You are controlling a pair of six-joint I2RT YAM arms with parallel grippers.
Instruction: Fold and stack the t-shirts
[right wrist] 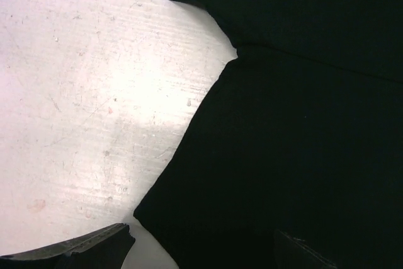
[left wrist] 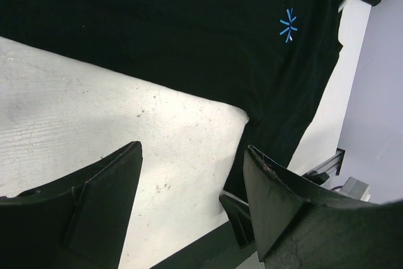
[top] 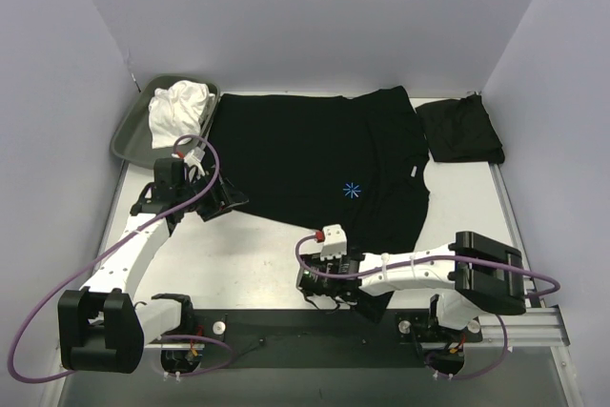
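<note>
Pale lavender walls close in a white surface (top: 257, 264), where a black t-shirt with a small blue mark (top: 315, 164) lies spread flat across the middle, neck towards the right wall. A second black t-shirt (top: 460, 131), folded small, sits at the far right corner, just beside the spread shirt's upper sleeve. At the far left a grey-green tray (top: 129, 135) holds a crumpled white cloth (top: 179, 110). The left hand (left wrist: 192, 149) is at the spread shirt's bottom hem, its fingers parted over bare surface and gripping nothing. The right hand (right wrist: 201, 247) is low at the near sleeve, also spread wide, one finger over the white surface and the other over black cloth, with the sleeve's corner between them but not pinched.
</note>
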